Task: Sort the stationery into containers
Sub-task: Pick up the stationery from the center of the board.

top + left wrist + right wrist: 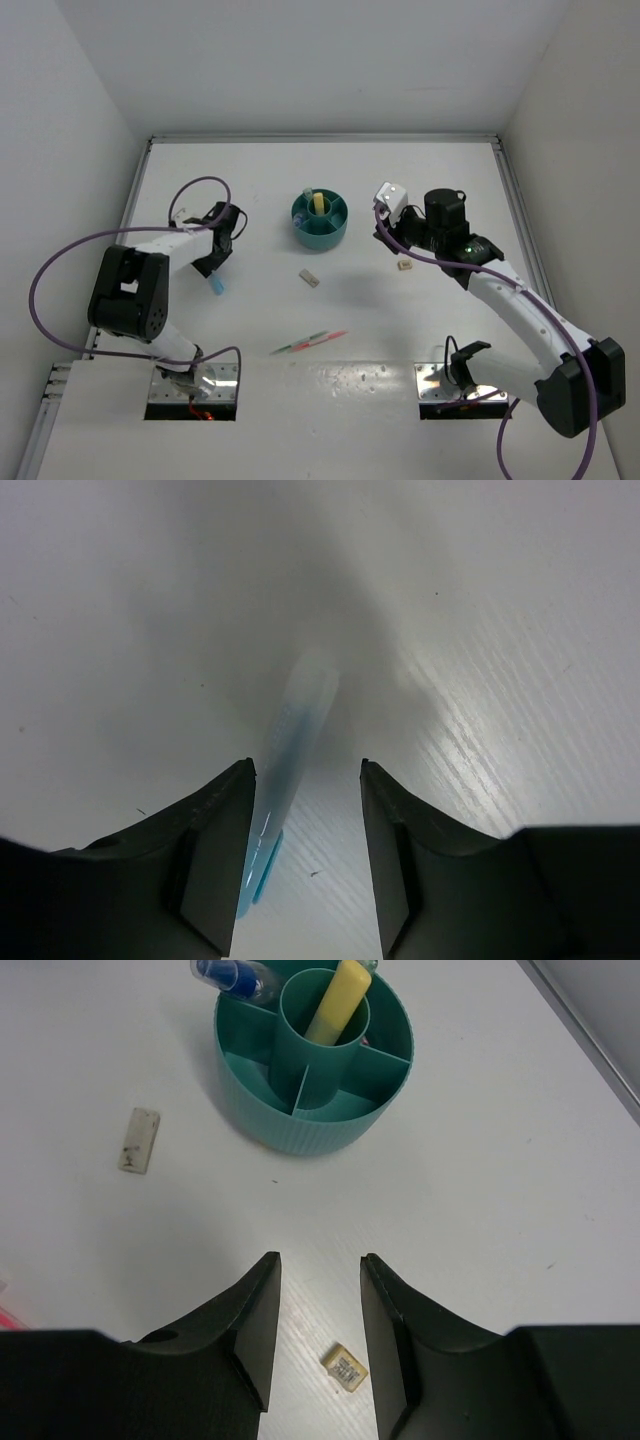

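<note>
Sorting partly done: yellow marker (338, 1000) and dark-blue marker (230, 975) in the teal bowl (300, 1130); left pincer (307, 780) open astride a light-blue marker (295, 740), right pincer (320, 1270) open over an eraser (345, 1368); second eraser (139, 1140) and pens (310, 342) lie unsorted on the desk (400, 180).

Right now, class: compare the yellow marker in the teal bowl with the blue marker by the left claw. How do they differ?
The yellow marker is solid yellow; the blue marker is pale blue. The yellow marker stands tilted in the central cup of the teal bowl; the blue marker lies flat on the table, between the open fingers of the left claw. Both are short sticks.
</note>
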{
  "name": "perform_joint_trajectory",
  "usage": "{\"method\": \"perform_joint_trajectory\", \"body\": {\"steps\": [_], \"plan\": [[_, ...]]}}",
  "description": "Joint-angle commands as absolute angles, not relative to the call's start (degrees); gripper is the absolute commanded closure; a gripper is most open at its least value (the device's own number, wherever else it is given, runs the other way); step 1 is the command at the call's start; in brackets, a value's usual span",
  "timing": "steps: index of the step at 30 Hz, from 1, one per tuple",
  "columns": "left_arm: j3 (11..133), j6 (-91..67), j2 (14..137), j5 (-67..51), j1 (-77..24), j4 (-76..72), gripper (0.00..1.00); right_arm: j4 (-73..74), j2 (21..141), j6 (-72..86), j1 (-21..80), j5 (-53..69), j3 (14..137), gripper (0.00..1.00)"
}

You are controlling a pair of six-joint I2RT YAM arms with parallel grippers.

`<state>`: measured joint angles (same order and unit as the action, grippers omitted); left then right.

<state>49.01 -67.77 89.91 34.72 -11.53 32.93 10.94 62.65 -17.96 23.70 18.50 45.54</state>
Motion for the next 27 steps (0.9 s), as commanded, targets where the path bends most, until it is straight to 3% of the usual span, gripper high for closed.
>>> {"method": "perform_joint_trajectory", "body": {"steps": [1, 18, 21, 22, 23, 27], "plan": [[49.84, -67.32, 90.97, 34.19, -10.11, 31.03, 0.48, 9.93, 61.52, -17.40, 23.38, 19.60, 45.88, 0.62], [48.78, -68.73, 95.09, 31.82, -8.53, 29.88, 0.53, 9.93, 60.47, -16.88, 23.38, 20.12, 45.88, 0.62], [48.78, -68.73, 95.10, 31.29, -8.53, 29.88, 0.66, 9.93, 60.47, -16.88, 23.38, 20.13, 45.88, 0.62], [48.78, -68.73, 95.10, 31.29, -8.53, 29.88, 0.81, 9.93, 60.47, -16.88, 23.38, 20.13, 45.88, 0.62], [48.78, -68.21, 94.40, 31.29, -8.53, 29.88, 0.86, 9.93, 60.47, -16.88, 23.38, 20.13, 45.88, 0.62], [53.15, -63.91, 88.27, 35.23, -13.26, 30.41, 0.94, 9.93, 59.94, -16.88, 23.38, 20.13, 45.88, 0.62]]}}
